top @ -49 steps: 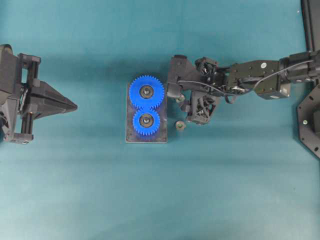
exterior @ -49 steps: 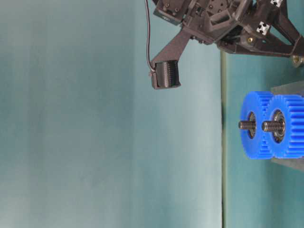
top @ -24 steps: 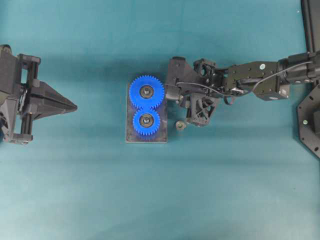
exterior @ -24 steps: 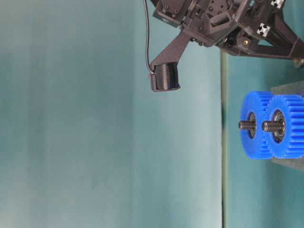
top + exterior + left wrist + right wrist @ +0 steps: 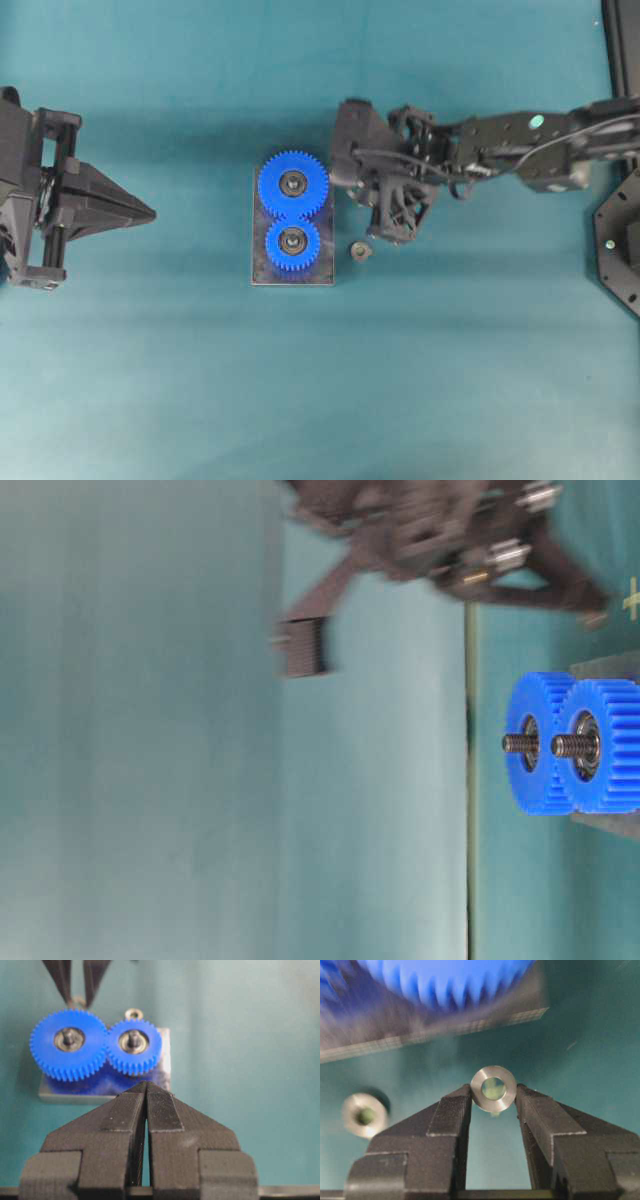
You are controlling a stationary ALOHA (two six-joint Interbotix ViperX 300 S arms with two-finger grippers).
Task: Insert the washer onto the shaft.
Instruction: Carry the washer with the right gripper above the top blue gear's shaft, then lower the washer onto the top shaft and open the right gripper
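A: Where is the washer (image 5: 493, 1088) at this moment?

B: It sits pinched between the two fingers (image 5: 451, 1116) of the right hand (image 5: 493, 1095), standing on edge so its hole faces the wrist camera. The right hand is clamped on it by the rim.

A: And where is that hand (image 5: 352, 190) in the scene?

B: In the overhead view it is just to the right of the big blue gear (image 5: 293, 184), beside the grey plate (image 5: 258, 272) that carries both gears. From the table-level view the arm is blurred, above the bench (image 5: 540, 900).

A: Are the shafts bare?

B: Both shafts poke out through the gear hubs: one (image 5: 516, 743) on the far gear, one (image 5: 566, 746) on the nearer gear. I see nothing threaded on either.

A: Is there anything else nearby?

B: A second ring (image 5: 360, 251) lies flat on the bench, just right of the small blue gear (image 5: 292, 244) and apart from the plate. The right wrist view shows it (image 5: 365, 1115) lying left of the fingers, a little blurred.

A: What about the left hand (image 5: 150, 212)?

B: It is at the left side of the bench, well apart from the gears, pointing toward them. Its fingers (image 5: 122, 1110) are pressed together with nothing between them.
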